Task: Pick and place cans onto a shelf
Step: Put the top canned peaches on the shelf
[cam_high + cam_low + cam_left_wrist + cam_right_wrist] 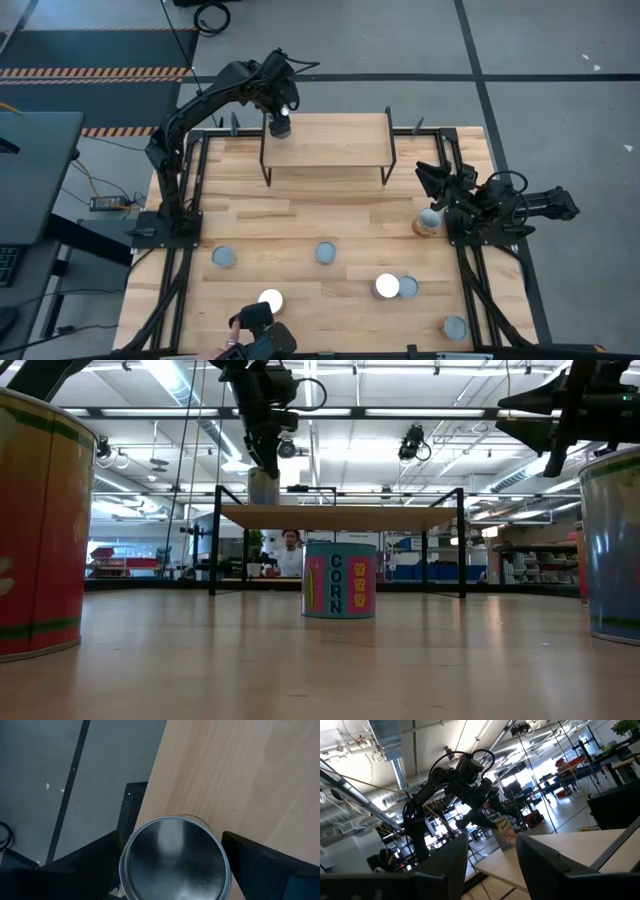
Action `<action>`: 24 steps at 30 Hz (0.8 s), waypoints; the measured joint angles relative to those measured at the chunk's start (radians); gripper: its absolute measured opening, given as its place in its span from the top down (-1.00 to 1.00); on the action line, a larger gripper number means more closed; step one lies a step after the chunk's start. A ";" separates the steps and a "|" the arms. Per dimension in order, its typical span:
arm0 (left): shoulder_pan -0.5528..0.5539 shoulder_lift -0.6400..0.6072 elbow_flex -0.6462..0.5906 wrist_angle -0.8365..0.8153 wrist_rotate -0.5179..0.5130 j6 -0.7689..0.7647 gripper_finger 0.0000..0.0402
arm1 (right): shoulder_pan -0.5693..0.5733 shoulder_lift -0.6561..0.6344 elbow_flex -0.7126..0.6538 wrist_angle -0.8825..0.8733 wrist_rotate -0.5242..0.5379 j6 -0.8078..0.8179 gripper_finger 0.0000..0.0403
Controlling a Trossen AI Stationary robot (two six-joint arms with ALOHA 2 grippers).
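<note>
The slatted wooden tabletop [300, 230] carries everything, and at its far edge stands the shelf [330, 140], a light board on thin black legs. The left arm reaches over the shelf's far left corner, where the left gripper [279, 124] hangs above a silver-topped can [174, 859] standing upright on the board just beside its edge. In the left wrist view the can sits between the two dark fingers [260, 862], which are spread wide on either side of it; whether they touch its wall cannot be told, since a thin gap seems to show on each side. The can's lower body is hidden beneath its own top there, and in the low view the gripper covers its upper part. The right arm waits over the right side of the tabletop, and the right gripper [437, 180] has its fingers partly apart with nothing between them in the right wrist view. Close by it a tan-sided can [428, 221] stands on the tabletop. Other cans are scattered over the near half, among them a "CORN" can [339, 580] in the middle. At the near edge a bare hand [252, 320] at a dark device is beside a white-topped can [271, 299]; the person is cut off.
</note>
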 joint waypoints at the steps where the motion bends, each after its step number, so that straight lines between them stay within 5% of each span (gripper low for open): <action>1: 0.000 0.000 0.000 0.000 0.002 -0.001 -0.76 | 0.000 0.000 0.000 0.000 0.000 0.000 0.13; 24: -0.005 -0.036 0.000 0.024 0.088 0.013 -0.77 | 0.000 0.000 0.000 -0.001 0.000 0.000 0.13</action>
